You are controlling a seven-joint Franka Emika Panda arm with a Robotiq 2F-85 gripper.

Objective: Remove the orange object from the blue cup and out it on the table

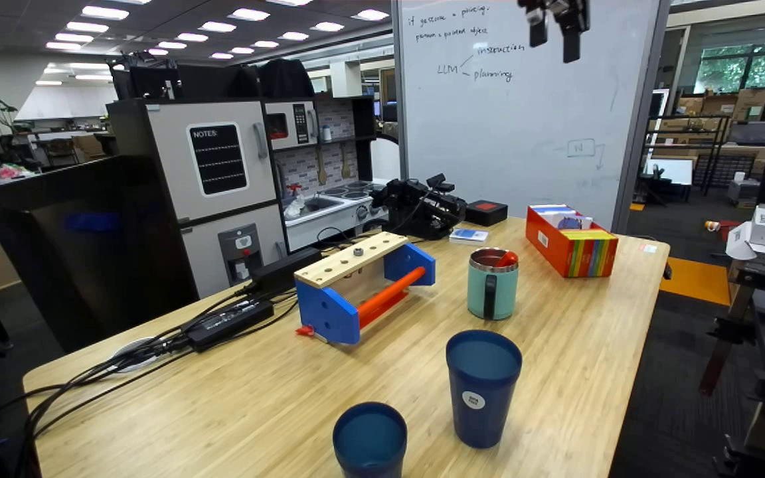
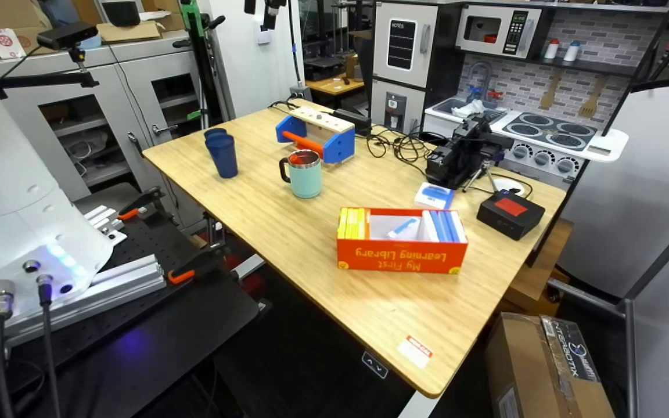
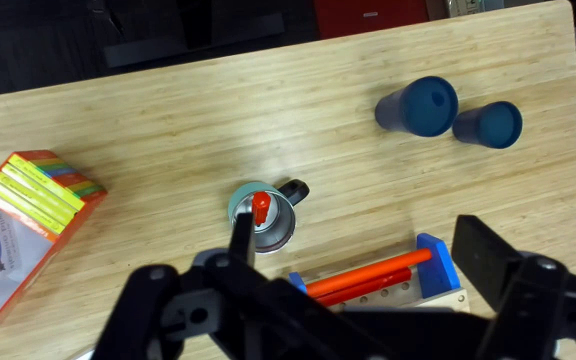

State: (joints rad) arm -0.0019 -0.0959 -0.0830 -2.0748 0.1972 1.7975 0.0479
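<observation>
The teal blue cup (image 1: 479,292) stands upright on the wood-grain table (image 1: 223,411); it also shows in an exterior view (image 2: 306,181) and in the wrist view (image 3: 239,196). The slim red-orange object (image 3: 261,204) leans inside the cup, its rounded end at the rim near the black handle; its top also shows in an exterior view (image 1: 507,259). My gripper (image 3: 355,227) is open and empty, high above the table. In the wrist view its left finger overlaps the cup's edge. The gripper also shows at the top of both exterior views (image 1: 555,43) (image 2: 260,14).
An orange-and-blue block holder (image 1: 329,309) stands beside the cup. Two navy cups (image 1: 482,398) (image 1: 369,441) stand near one table end. An orange-red book box (image 2: 401,255) is on the cup's other side. Black cables and devices (image 1: 230,322) lie along the far edge.
</observation>
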